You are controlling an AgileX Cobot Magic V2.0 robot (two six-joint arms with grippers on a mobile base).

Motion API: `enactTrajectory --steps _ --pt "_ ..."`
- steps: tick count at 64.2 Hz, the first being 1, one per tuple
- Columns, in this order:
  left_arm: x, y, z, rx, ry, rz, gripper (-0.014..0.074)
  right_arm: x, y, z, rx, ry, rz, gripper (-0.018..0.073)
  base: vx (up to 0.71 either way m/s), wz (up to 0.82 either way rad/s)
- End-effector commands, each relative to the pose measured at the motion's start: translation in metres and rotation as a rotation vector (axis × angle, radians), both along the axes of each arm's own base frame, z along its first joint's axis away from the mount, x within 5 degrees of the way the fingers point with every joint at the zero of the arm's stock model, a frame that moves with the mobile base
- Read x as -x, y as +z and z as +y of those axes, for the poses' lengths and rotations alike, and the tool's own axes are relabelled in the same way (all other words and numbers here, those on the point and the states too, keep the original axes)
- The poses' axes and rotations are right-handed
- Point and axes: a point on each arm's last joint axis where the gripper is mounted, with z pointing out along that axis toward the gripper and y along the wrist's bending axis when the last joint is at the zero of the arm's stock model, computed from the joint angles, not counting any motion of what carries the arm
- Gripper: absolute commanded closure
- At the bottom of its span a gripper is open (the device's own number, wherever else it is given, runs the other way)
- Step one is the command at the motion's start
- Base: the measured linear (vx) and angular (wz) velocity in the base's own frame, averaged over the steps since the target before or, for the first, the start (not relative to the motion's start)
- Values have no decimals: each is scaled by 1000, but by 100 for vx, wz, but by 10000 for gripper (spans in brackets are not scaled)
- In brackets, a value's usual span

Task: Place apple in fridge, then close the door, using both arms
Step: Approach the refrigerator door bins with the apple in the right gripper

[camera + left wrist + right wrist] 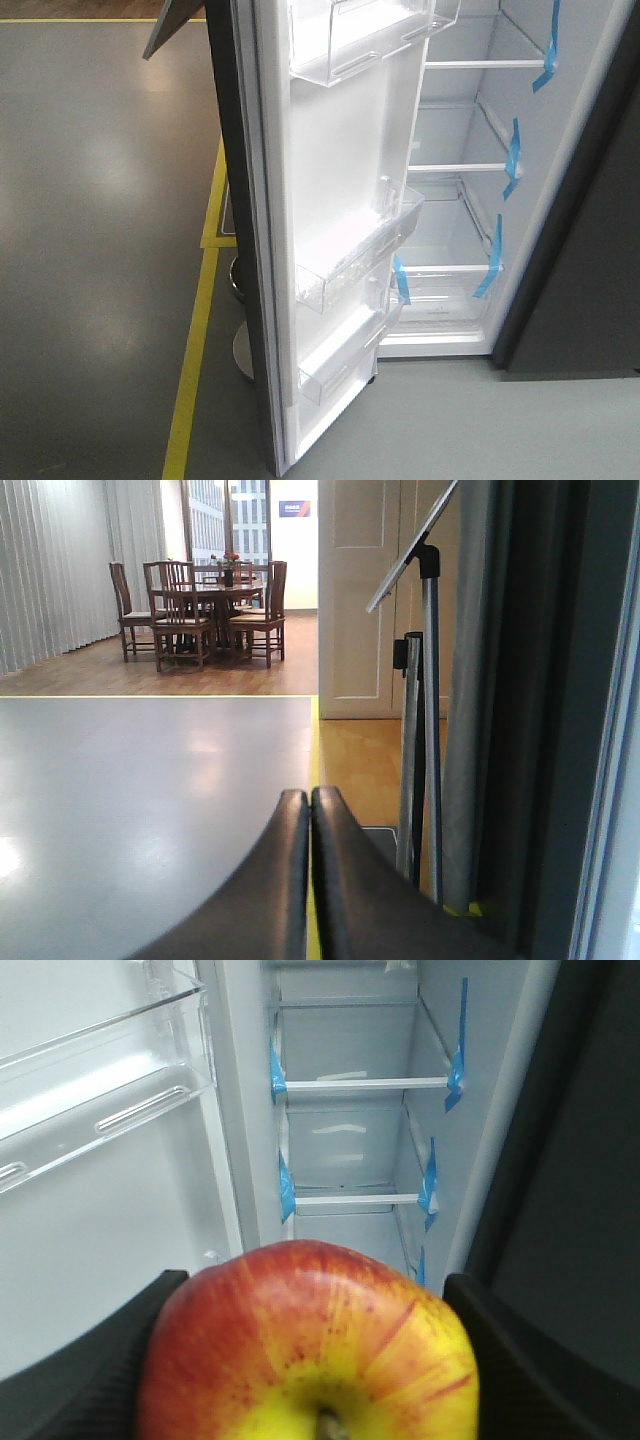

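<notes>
While my right gripper point(315, 1295) clamps the apple point(310, 1360) in front of the open fridge point(345, 1150) and my left gripper point(309, 805) is pressed closed on nothing, I judge a low reach could clip a shelf point(365, 1084) edge and knock the fruit loose.

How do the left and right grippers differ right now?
The left gripper is shut on nothing, fingers touching; the right gripper is shut on the apple. The left gripper faces grey floor; the right gripper faces the open fridge. Both have dark fingers.
</notes>
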Motion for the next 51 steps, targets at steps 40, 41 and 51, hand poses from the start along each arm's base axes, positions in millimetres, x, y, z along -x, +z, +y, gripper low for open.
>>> enactTrajectory --steps 40,41,51 --pt "0 -2 -1 -4 -15 -52 602 10 24 -1 15 -2 -140 568 8 1" --pt "0 -2 -1 -4 -15 -52 602 10 24 -1 15 -2 -140 568 8 0" --pt "0 -2 -1 -4 -15 -52 602 10 24 -1 15 -2 -140 568 8 0"
